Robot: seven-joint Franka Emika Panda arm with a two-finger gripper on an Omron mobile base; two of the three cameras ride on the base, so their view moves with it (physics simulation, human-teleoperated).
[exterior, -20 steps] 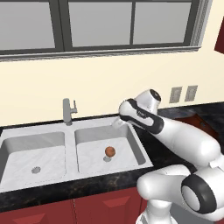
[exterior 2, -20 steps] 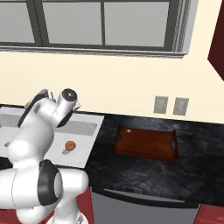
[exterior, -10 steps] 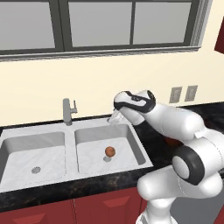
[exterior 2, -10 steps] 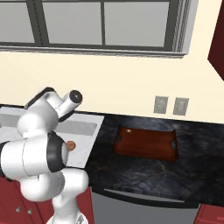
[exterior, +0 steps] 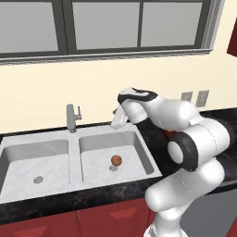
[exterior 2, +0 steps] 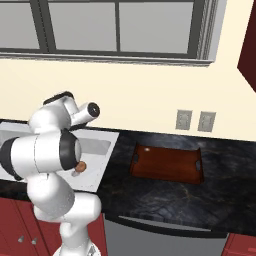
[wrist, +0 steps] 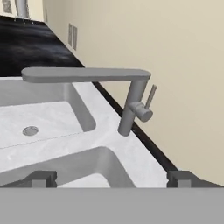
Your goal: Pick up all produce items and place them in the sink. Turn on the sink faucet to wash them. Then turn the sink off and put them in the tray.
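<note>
A small reddish-brown round produce item (exterior: pixel 116 160) lies in the right basin of the marbled double sink (exterior: pixel 74 139), beside its drain. Part of the produce item (exterior 2: pixel 80 166) peeks out behind the arm. My gripper (exterior: pixel 117 120) hovers open and empty over the right basin's back rim, right of the sink faucet (exterior: pixel 71 118). In the hand view the sink faucet (wrist: pixel 131 107) stands straight ahead with its spout swung over a basin and its small lever upright; my gripper (wrist: pixel 111 179) is wide open. The reddish-brown tray (exterior 2: pixel 167 164) lies bare on the dark counter.
Black stone counter (exterior 2: pixel 150 197) runs right of the sink. Two wall outlets (exterior 2: pixel 184 119) sit above the tray. A window spans the wall above the sink, and red cabinets (exterior: pixel 106 220) line the front below the counter.
The hand has swung left along the back of the right basin toward the faucet, staying open. The produce item lies where it was.
</note>
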